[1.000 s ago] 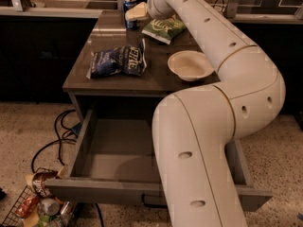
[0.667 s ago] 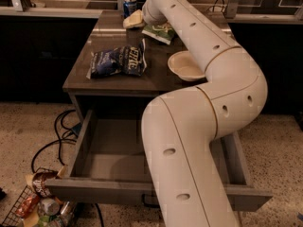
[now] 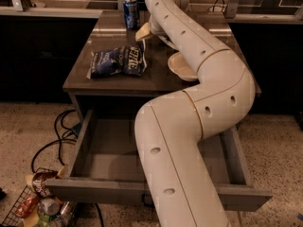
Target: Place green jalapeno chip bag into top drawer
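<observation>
The top drawer [image 3: 99, 189] is pulled wide open below the tabletop, and its inside shows nothing but the arm crossing over it. My white arm rises over the drawer and reaches to the back of the table. My gripper [image 3: 143, 32] shows only as a pale tip at the arm's left side, just right of the dark blue chip bag's [image 3: 118, 60] far corner. The green jalapeno chip bag is hidden behind the arm.
A blue can [image 3: 131, 12] stands at the table's [image 3: 80, 79] far left. A pale bowl [image 3: 179, 66] lies right of the blue bag, partly behind the arm. A wire basket [image 3: 35, 207] of snacks and black cables [image 3: 57, 136] lie on the floor left of the drawer.
The arm's far end has dropped toward the tabletop at the back of the table. It now covers the green bag, which showed beside it one second ago.
</observation>
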Controlling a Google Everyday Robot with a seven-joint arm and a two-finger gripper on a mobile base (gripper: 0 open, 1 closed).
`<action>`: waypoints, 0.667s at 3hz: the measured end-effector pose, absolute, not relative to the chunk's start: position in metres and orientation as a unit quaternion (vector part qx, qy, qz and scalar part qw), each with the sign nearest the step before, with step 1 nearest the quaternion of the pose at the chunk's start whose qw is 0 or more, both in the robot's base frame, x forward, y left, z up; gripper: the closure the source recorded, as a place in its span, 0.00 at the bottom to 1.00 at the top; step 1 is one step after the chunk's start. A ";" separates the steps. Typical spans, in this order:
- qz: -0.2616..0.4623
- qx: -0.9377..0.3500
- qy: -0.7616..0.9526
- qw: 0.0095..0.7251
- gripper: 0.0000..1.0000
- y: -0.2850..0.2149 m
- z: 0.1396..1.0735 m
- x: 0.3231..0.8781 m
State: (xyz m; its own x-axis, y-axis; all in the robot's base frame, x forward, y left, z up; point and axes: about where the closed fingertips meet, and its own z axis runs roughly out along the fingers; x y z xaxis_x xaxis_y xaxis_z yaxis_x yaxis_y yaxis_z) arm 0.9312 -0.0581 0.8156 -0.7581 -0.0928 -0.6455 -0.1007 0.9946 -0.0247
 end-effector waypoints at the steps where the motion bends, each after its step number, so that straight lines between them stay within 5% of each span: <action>1: -0.005 -0.046 0.940 0.337 0.11 -0.064 0.808 0.931; 2: -0.005 -0.046 0.941 0.335 0.42 -0.064 0.807 0.931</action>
